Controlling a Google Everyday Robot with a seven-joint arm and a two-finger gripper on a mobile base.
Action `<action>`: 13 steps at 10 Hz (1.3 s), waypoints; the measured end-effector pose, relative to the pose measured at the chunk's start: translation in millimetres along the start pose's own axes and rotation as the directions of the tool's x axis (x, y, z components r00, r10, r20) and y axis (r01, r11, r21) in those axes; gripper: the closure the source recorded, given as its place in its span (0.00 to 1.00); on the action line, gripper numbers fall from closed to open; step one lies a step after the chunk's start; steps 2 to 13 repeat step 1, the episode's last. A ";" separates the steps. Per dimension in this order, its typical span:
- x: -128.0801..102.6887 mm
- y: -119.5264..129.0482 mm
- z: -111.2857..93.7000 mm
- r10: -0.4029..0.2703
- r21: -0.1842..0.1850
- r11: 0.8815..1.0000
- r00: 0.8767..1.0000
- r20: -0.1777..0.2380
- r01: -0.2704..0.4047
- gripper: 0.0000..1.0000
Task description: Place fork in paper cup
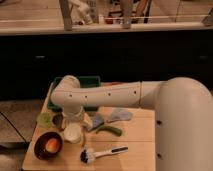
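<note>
The small off-white paper cup point(72, 133) stands upright on the wooden table point(135, 150), left of centre. My gripper point(73, 119) hangs from the white arm point(110, 94) directly above the cup, almost touching its rim. I cannot make out the fork; the gripper and wrist hide the space over the cup's mouth.
A dark brown bowl with orange inside point(48, 146) sits front left of the cup. A pale green cup point(44, 119) is at the left edge. A dish brush point(101, 153), a green utensil point(110, 130), a blue cloth point(118, 115) and a green tray point(88, 81) surround it.
</note>
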 end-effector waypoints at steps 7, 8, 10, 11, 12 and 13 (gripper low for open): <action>0.0 0.1 0.0 0.000 0.000 1.000 1.000 0.000 0.000 0.20; 0.0 0.1 0.0 0.000 0.000 1.000 1.000 0.000 0.000 0.20; 0.0 0.1 0.0 0.000 0.000 1.000 1.000 0.000 0.000 0.20; 0.0 0.1 0.0 0.000 0.000 1.000 1.000 0.000 0.000 0.20; 0.0 0.1 0.0 0.000 0.000 1.000 1.000 0.000 0.000 0.20; 0.0 0.1 0.0 0.000 0.000 1.000 1.000 0.000 0.000 0.20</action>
